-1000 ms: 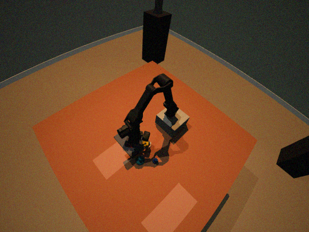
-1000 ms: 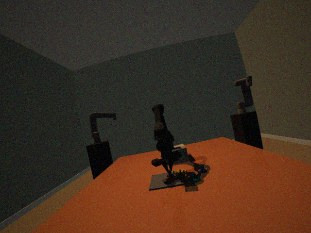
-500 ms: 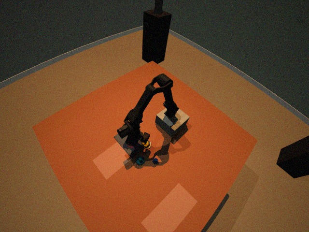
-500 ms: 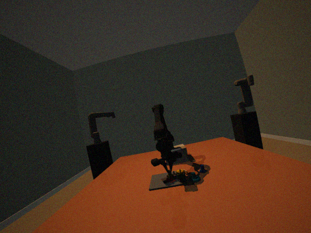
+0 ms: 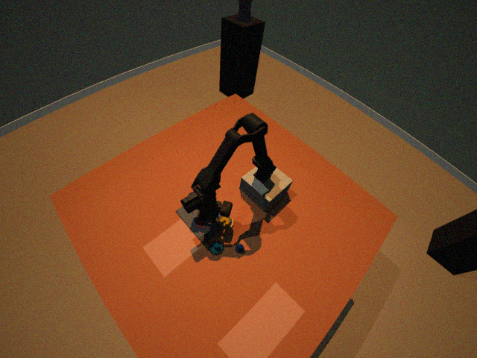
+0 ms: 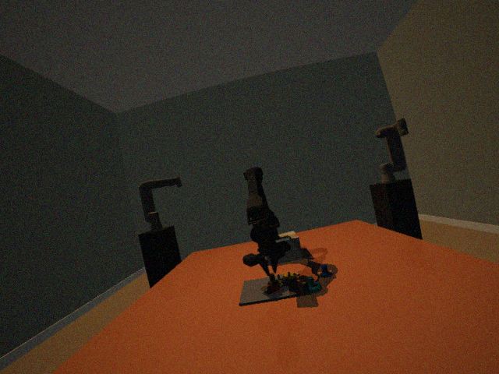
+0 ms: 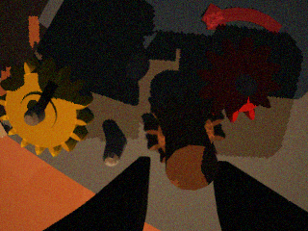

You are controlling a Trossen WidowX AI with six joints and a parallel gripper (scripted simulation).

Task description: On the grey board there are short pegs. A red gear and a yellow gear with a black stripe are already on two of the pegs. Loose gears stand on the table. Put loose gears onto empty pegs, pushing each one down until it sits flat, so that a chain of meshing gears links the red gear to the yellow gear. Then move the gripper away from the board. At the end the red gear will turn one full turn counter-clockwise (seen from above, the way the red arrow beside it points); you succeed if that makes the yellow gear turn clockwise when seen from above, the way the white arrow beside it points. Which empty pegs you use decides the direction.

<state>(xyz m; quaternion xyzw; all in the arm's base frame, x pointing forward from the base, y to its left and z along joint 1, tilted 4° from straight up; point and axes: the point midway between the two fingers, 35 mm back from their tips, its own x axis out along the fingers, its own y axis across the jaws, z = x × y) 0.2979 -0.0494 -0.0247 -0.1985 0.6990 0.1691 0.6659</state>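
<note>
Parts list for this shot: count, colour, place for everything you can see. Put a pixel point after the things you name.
Table [image 5: 115, 215] [image 6: 161, 329]: 1, orange, under the board
Board [image 5: 184, 213] [image 6: 252, 291] [image 7: 180, 212]: 1, grey, on the table
Yellow gear [image 5: 223, 222] [image 6: 289, 275] [image 7: 58, 127]: 1, black stripe, on the board
Red gear [image 7: 226, 79]: 1, on the board
Orange gear [image 7: 189, 168]: 1, round knob between the fingertips; seating unclear
Empty peg [image 7: 114, 144]: 1 made out, grey, beside the yellow gear; others may be hidden
Red arrow [image 7: 245, 15]: 1, by the red gear
Teal gear [image 5: 216, 248] [image 6: 313, 284]: 1, off the board
Blue gear [image 5: 239, 248] [image 6: 324, 271]: 1, beyond the teal one
Pedestals [image 5: 238, 57] [image 6: 159, 253]: 2, dark, beyond the table, arms on top
Base block [image 5: 284, 180] [image 6: 294, 245]: 1, pale top
Arm [image 5: 221, 156] [image 6: 254, 201]: 1, black
Fingers: 2, black, parted
</note>
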